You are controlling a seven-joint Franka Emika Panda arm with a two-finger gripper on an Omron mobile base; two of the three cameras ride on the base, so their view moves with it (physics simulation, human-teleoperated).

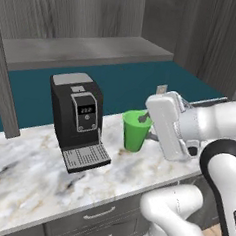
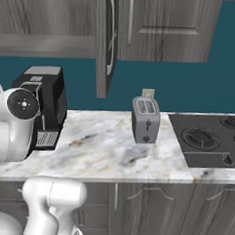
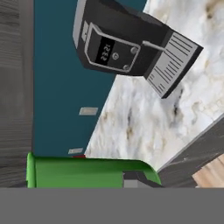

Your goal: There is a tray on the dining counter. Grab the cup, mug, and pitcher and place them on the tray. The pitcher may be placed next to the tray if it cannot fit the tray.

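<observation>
The cup point(image 1: 136, 131), a glossy green tapered tumbler, shows upright against the marbled counter point(image 1: 30, 173) just right of the black coffee machine point(image 1: 78, 119). The end effector point(image 1: 148, 123) sits at its rim from the right, one finger inside; whether the jaws are clamped I cannot tell. In the hand view the green wall point(image 3: 78, 173) lies right at the fingertips

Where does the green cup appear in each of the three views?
Left base view: the cup shows against the worktop, right of centre, at the gripper.
Right base view: not in it.
Hand view: the cup lies along the bottom, left of centre.
Shared landmark: the black coffee machine.
</observation>
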